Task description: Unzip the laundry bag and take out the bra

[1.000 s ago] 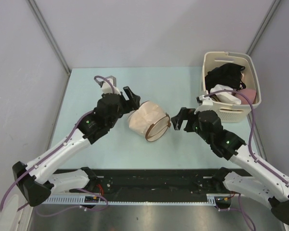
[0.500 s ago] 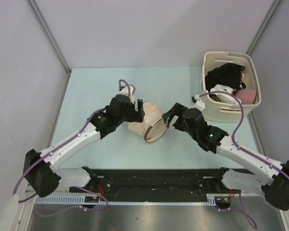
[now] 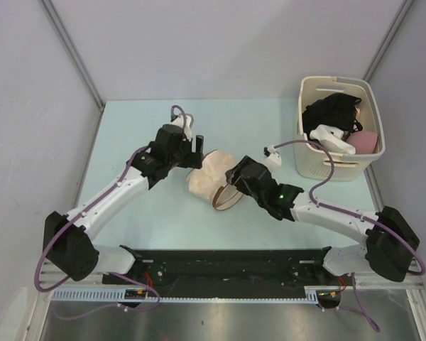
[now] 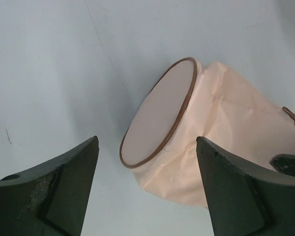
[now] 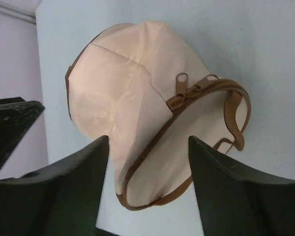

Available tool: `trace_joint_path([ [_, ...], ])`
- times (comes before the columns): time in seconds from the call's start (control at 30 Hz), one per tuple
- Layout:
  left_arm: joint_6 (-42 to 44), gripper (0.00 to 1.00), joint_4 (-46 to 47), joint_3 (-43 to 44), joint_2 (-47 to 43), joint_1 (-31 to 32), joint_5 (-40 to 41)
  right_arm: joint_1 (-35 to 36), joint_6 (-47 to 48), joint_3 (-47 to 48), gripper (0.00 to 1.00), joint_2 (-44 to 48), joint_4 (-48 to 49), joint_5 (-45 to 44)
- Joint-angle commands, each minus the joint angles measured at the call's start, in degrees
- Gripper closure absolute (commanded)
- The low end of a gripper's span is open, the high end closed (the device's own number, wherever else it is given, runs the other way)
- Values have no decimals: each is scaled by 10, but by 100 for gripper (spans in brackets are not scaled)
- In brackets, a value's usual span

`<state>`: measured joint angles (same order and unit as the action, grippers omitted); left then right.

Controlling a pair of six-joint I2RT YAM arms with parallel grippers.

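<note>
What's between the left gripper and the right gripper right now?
Only the laundry bag, on its side, between left gripper and right gripper in the top view.

Blocked on the far-left side of the laundry bag by the left gripper, jaws spread, just beside the cloth. Blocked on the right side too, by the right gripper, jaws spread, close over the brown-trimmed rim. Bare table on the near side of the bag and on its far side, wide enough to pass. Well right of the bag, a cream plastic basket of clothes, with a purple cable looping through the gap between.
</note>
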<state>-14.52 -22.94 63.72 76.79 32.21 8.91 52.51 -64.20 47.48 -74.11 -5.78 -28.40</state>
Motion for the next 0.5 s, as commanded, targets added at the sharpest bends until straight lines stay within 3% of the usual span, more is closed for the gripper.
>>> trace_joint_path([
  [0.0,6,15,0,3,-45,-14,-26,-2,64,45,49,-37,52,-11],
  [0.07,17,15,-12,1,-51,-14,-41,-6,107,59,67,-45,75,14],
  [0.1,26,15,-15,-1,-59,-14,-42,-7,156,64,83,-46,80,42],
  [0.17,31,15,-31,0,-67,-15,-35,-12,194,74,97,-44,74,60],
  [0.3,33,15,-55,15,-84,-25,-27,-17,363,86,100,-4,69,121],
  [0.43,31,15,-58,28,-97,-33,-73,-11,678,85,100,36,83,207],
  [0.47,33,15,-57,32,-100,-33,-84,-6,714,86,100,41,81,181],
])
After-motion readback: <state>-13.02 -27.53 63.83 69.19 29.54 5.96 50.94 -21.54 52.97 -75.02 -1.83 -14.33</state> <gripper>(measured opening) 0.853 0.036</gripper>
